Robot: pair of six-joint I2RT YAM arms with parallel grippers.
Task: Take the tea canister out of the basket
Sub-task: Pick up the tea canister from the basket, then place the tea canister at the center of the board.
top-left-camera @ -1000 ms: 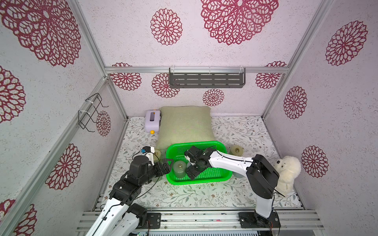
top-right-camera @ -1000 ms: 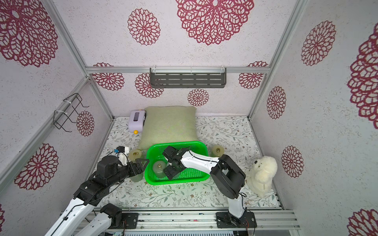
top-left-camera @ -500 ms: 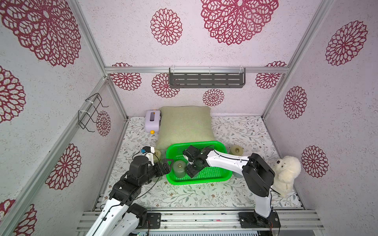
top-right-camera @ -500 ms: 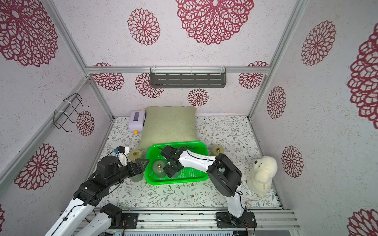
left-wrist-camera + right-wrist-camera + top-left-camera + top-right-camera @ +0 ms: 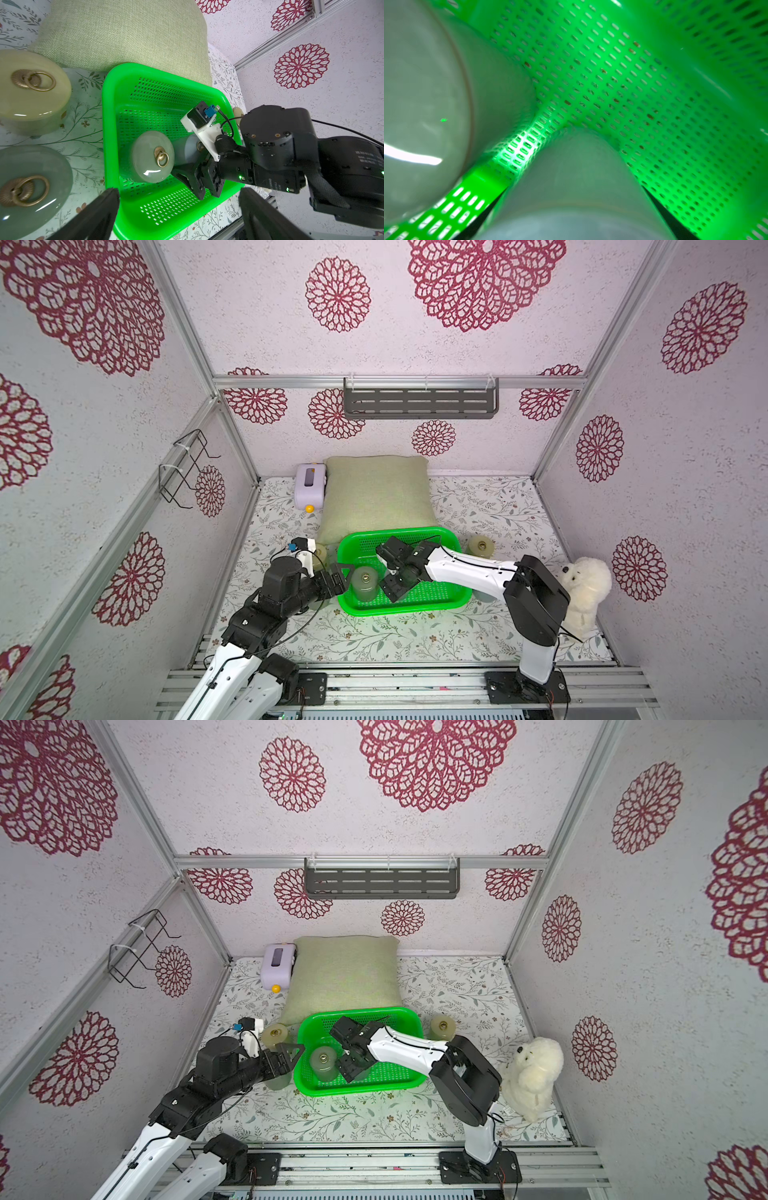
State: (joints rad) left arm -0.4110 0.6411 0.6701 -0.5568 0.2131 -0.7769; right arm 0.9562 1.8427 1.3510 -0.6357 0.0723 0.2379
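The green basket (image 5: 453,593) (image 5: 409,1077) lies in front of the pillow. One jade-green tea canister (image 5: 365,583) (image 5: 323,1063) (image 5: 152,155) stands upright at its left end, a brass ring on its lid. A second, greyer tea canister (image 5: 184,148) (image 5: 571,176) lies tilted between the jaws of my right gripper (image 5: 384,574), lid toward the palm, its sides filling the gap. In both top views the gripper hides it. One of the right gripper's fingers (image 5: 184,175) is close to the upright canister. My left gripper (image 5: 338,574) (image 5: 178,191) stands wide open at the basket's near left corner.
Loose canisters stand on the mat: pale ones (image 5: 320,551) (image 5: 481,546) and a grey-green one (image 5: 31,187) under my left arm. A pillow (image 5: 376,493) and a lilac box (image 5: 309,485) sit behind. A plush bear (image 5: 584,593) is at the right wall.
My right gripper stayed nearly in place in the basket and its jaws narrowed onto the greyer canister. The left arm and the upright canister have not moved.
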